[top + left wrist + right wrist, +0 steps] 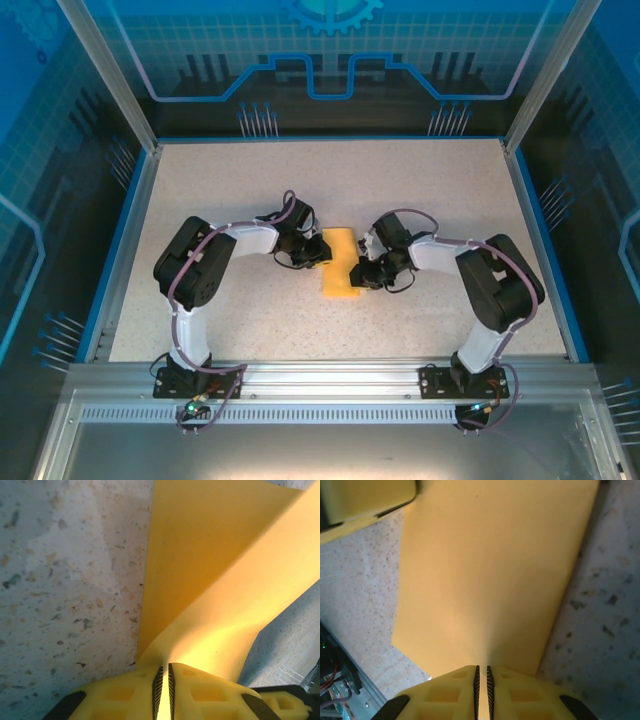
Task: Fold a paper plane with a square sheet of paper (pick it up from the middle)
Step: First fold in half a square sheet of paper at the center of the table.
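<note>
The square sheet of paper is an orange-yellow rectangle at the middle of the speckled table, held between both arms. My left gripper pinches its left edge; in the left wrist view the sheet curves up out of the shut yellow fingers. My right gripper pinches the right edge; in the right wrist view the sheet spreads flat ahead of the shut fingers. The left gripper's yellow finger shows at the sheet's far corner there.
The speckled table is bounded by a blue rim and aluminium posts. An aluminium rail with both arm bases runs along the near edge. Bare tabletop lies to either side of the sheet.
</note>
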